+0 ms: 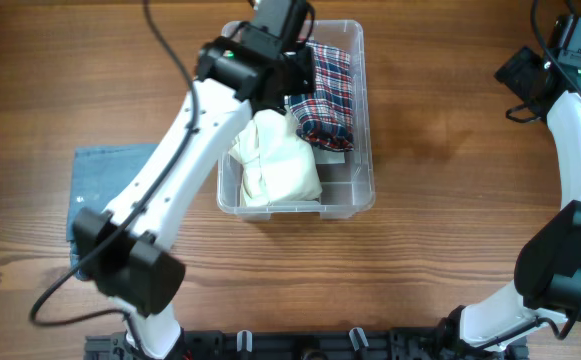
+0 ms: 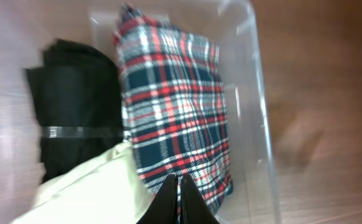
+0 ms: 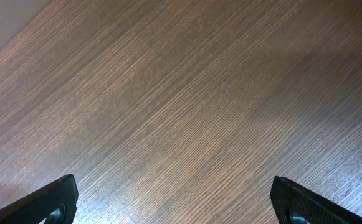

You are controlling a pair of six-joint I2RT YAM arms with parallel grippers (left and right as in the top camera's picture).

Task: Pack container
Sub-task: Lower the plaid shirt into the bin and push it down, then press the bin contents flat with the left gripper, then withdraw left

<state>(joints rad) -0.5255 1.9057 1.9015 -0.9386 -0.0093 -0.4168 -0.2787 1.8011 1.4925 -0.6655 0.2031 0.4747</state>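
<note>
The clear plastic container [image 1: 365,120] sits at the table's middle back. It holds a folded plaid cloth [image 1: 328,95], a cream cloth [image 1: 280,165] and a black folded cloth [image 2: 75,106]. My left gripper [image 2: 178,183] is shut with nothing between its fingers, just above the plaid cloth [image 2: 174,106] next to the cream cloth [image 2: 93,190]. In the overhead view the left wrist [image 1: 260,55] covers the container's back left. My right gripper [image 3: 174,199] is wide open and empty over bare wood at the far right [image 1: 570,45].
A folded blue denim cloth [image 1: 110,185] lies on the table left of the container, partly under the left arm. The container's clear wall [image 2: 261,112] stands right of the plaid cloth. Wood table [image 1: 450,140] lies between container and right arm.
</note>
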